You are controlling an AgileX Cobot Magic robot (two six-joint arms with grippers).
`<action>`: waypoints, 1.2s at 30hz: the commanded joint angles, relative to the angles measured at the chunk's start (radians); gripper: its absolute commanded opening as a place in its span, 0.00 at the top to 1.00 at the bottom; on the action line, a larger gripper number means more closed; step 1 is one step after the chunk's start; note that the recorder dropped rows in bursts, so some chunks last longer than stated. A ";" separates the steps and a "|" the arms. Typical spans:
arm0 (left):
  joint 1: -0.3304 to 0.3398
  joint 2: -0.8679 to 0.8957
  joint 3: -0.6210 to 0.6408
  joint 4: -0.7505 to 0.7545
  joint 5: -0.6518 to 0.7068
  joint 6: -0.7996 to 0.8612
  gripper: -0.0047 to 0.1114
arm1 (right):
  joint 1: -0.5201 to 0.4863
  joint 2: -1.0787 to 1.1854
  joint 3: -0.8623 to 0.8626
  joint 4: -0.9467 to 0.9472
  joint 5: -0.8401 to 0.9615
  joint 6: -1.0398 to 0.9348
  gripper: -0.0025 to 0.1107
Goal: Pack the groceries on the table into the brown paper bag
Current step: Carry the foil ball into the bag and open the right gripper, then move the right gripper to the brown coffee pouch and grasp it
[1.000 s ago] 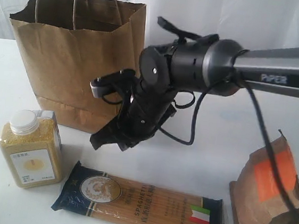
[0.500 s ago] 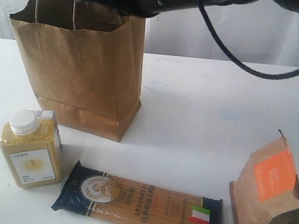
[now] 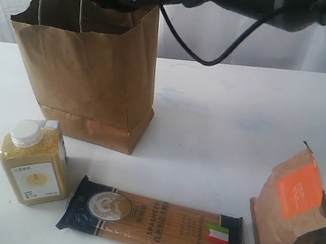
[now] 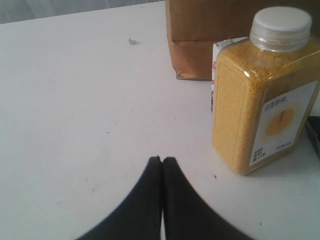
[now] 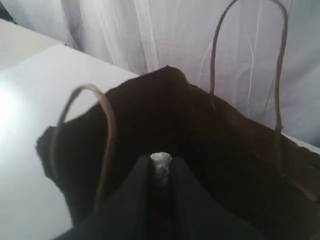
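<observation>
- While the brown paper bag [image 3: 91,79] stands upright on the table [image 3: 226,128], mouth open, 1 small pale item [image 5: 161,161] hangs over its dark inside; I cannot tell what it is.
- Step in hand, I judge: dropping that item in; next calls for parting the tips above the mouth.
- The right claw [image 5: 161,170] is clamped on it, pointing mostly sideways over the mouth.
- The left claw [image 4: 161,161] is pressed together, empty, low beside the yellow-grain bottle [image 4: 260,105].
</observation>
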 commanded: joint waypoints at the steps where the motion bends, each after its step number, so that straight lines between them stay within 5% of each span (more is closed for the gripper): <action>1: 0.004 -0.005 0.003 -0.001 -0.003 0.001 0.96 | -0.027 0.059 -0.085 -0.059 0.089 0.009 0.98; 7: 0.004 -0.005 0.003 -0.001 -0.003 0.001 0.96 | -0.031 0.082 -0.137 -0.112 0.170 0.009 0.90; 16: 0.004 -0.005 0.003 -0.001 -0.003 0.001 0.96 | -0.031 0.073 -0.160 -0.118 0.228 0.009 0.46; 27: 0.004 -0.005 0.003 -0.001 -0.003 0.001 0.96 | -0.031 -0.041 -0.160 -0.125 0.307 0.043 0.47; 36: 0.004 -0.005 0.003 -0.001 -0.003 0.001 0.96 | -0.031 -0.211 -0.090 -0.413 0.543 0.186 0.50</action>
